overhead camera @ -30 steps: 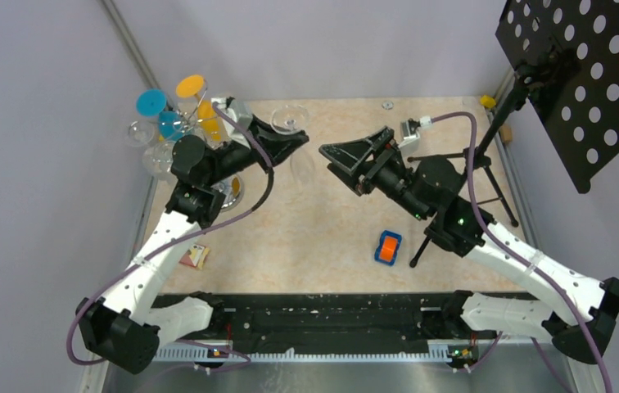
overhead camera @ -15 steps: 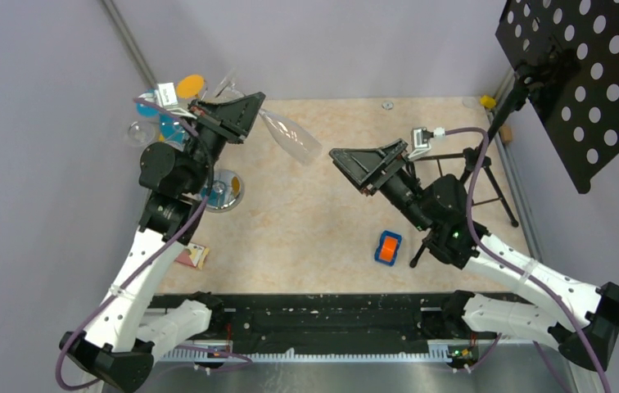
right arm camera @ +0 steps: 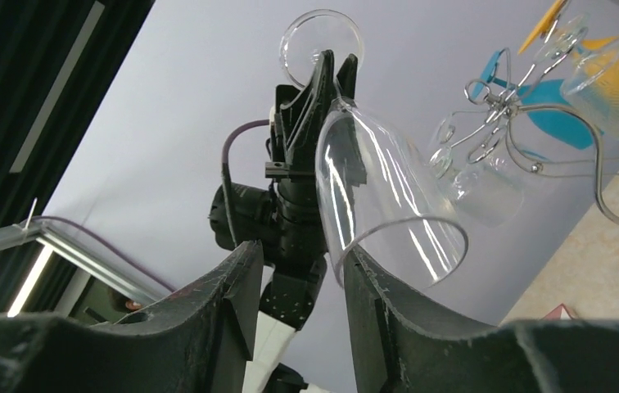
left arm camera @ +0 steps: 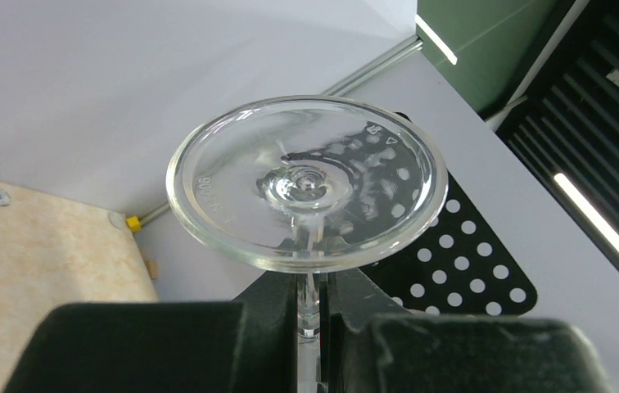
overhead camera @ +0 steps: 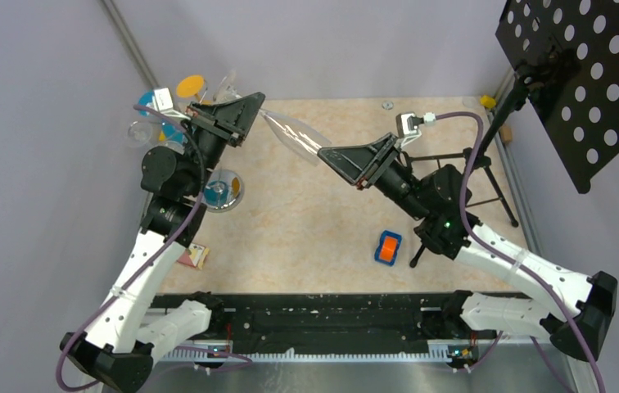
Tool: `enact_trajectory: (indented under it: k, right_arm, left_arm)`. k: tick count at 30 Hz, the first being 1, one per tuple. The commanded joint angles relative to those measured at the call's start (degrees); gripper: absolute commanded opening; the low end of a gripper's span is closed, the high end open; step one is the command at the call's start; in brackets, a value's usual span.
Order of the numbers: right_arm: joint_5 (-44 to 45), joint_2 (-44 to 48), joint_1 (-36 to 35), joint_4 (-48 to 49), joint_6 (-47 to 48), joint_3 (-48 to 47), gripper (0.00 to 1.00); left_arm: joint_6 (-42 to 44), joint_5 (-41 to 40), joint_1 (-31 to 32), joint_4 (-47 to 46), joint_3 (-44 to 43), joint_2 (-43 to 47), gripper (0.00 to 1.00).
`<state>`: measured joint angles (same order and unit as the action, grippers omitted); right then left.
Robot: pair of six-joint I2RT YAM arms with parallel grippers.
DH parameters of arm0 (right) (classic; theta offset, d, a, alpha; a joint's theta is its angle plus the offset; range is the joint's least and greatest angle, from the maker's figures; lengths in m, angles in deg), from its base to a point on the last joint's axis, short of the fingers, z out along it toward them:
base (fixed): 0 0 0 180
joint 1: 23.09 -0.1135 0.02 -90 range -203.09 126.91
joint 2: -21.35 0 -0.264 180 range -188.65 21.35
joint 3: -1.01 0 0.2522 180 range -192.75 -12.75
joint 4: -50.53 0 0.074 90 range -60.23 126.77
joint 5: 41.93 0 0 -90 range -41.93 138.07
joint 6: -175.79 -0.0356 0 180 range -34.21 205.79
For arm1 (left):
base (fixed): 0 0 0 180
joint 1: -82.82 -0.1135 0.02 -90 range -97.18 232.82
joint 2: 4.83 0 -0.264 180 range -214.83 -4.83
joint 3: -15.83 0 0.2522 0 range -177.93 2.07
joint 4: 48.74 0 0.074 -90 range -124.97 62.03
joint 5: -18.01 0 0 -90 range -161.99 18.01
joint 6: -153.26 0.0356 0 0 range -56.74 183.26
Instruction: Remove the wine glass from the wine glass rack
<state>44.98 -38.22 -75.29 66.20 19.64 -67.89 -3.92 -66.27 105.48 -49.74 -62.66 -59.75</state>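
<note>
A clear wine glass (overhead camera: 294, 135) hangs in the air on its side, away from the wine glass rack (overhead camera: 177, 123), with its bowl pointing right. My left gripper (overhead camera: 250, 111) is shut on its stem. In the left wrist view the round foot (left arm camera: 306, 180) stands just above the left gripper (left arm camera: 313, 315). My right gripper (overhead camera: 332, 155) is at the bowl's mouth. In the right wrist view the bowl's rim (right arm camera: 388, 237) rests against the tip of one finger (right arm camera: 363, 278). The right gripper (right arm camera: 300, 254) is partly open and closing, with the bowl's rim between its jaws.
More glasses with blue and orange feet (overhead camera: 191, 85) hang on the rack, above its chrome base (overhead camera: 223, 190). A black tripod (overhead camera: 486, 180) with a perforated black plate (overhead camera: 576, 65) stands at the right. An orange and blue toy car (overhead camera: 387, 247) and a small packet (overhead camera: 196, 256) lie on the table.
My left arm has pulled back towards the rack and tipped the glass so that its bowl points right. My right gripper has moved up to the bowl's rim, and its jaws have narrowed.
</note>
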Motion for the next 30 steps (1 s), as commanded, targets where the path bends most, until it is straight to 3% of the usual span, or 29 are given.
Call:
enact_trajectory:
  k: [1, 4, 8, 10, 11, 15, 17, 19, 22, 30]
  right_arm:
    - [-1.91, -1.98, 0.54, 1.57, 0.23, -4.66, 0.42]
    - [-1.71, -3.73, 0.82, 1.47, -0.48, -5.47, 0.37]
    - [-0.69, -6.14, 0.89, 1.81, -0.30, -6.33, 0.24]
    - [0.12, -7.02, 0.98, 1.74, 0.17, -6.57, 0.08]
    - [0.87, -7.27, 1.03, 1.54, 0.46, -6.75, 0.01]
    - [5.21, -7.56, 1.06, 0.33, 3.91, -7.33, 0.00]
    - [8.54, -7.43, 1.11, -0.37, 7.10, -7.86, 0.00]
    - [12.12, -7.48, 1.22, -1.93, 10.93, -9.06, 0.00]
    - [17.95, -8.25, 1.21, -6.14, 18.83, -12.13, 0.00]
    - [30.54, -15.27, 1.19, -28.91, 43.28, -23.73, 0.00]
  left_arm:
    - [-4.66, 4.52, 0.20, -6.67, 1.51, -0.33, 0.00]
    - [-4.79, 6.51, 0.20, -6.78, 1.44, -0.24, 0.00]
    - [-5.06, 8.12, 0.20, -7.81, 2.13, 0.09, 0.00]
    - [-4.98, 8.30, 0.20, -8.88, 3.32, 0.69, 0.02]
    - [-4.34, 8.66, 0.20, -9.88, 3.90, 1.02, 0.07]
    - [0.64, 8.90, 0.20, -8.97, 4.63, 2.80, 0.48]
    - [4.46, 8.60, 0.20, -6.13, 4.26, 3.87, 0.62]
    - [8.68, 8.37, 0.20, -2.20, 3.88, 4.86, 0.70]
    - [15.27, 8.83, 0.19, 5.04, 3.12, 6.09, 0.73]
    - [38.94, 7.60, 0.11, 27.45, -4.14, 6.45, 0.74]
